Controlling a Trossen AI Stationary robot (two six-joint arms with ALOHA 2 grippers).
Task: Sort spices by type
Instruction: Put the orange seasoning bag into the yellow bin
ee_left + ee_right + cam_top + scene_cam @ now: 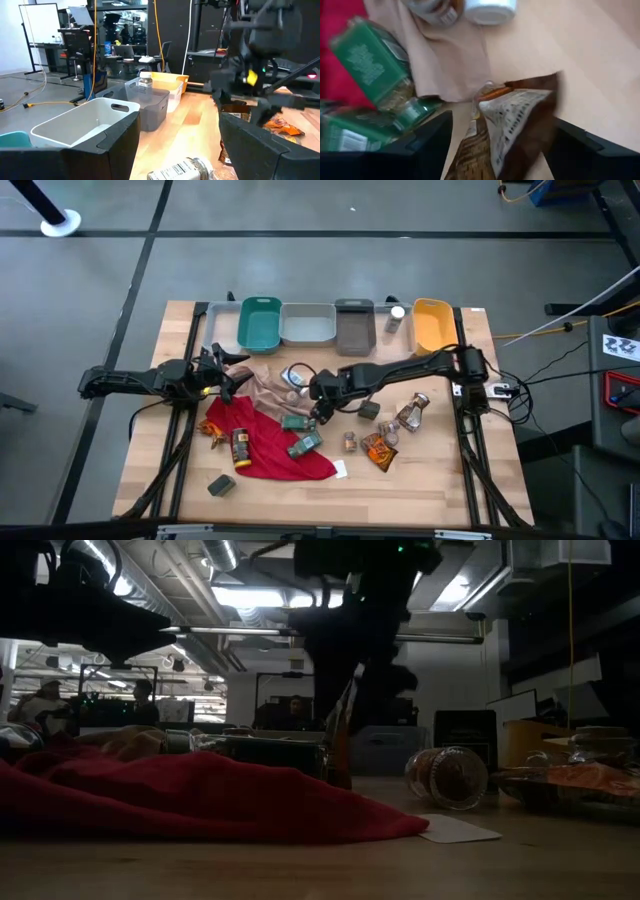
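The spices lie scattered on the wooden table. My right gripper (321, 408) (502, 120) is open and points steeply down over a dark brown crinkly packet (512, 132), one finger on either side of it. Two green boxes (370, 70) (298, 421) lie beside it on the red cloth (270, 445). White-capped jars (490, 7) (296, 377) rest on the tan cloth (268, 388). My left gripper (226, 376) (177, 135) waits open at the table's left, pointing level.
Teal (259, 323), white (308, 326), grey (354, 326) and yellow (432, 324) bins line the far edge, with a jar (395, 318) between the last two. More jars (410, 415), another packet (378, 450), a brown jar (240, 448) and a dark box (221, 485) lie around.
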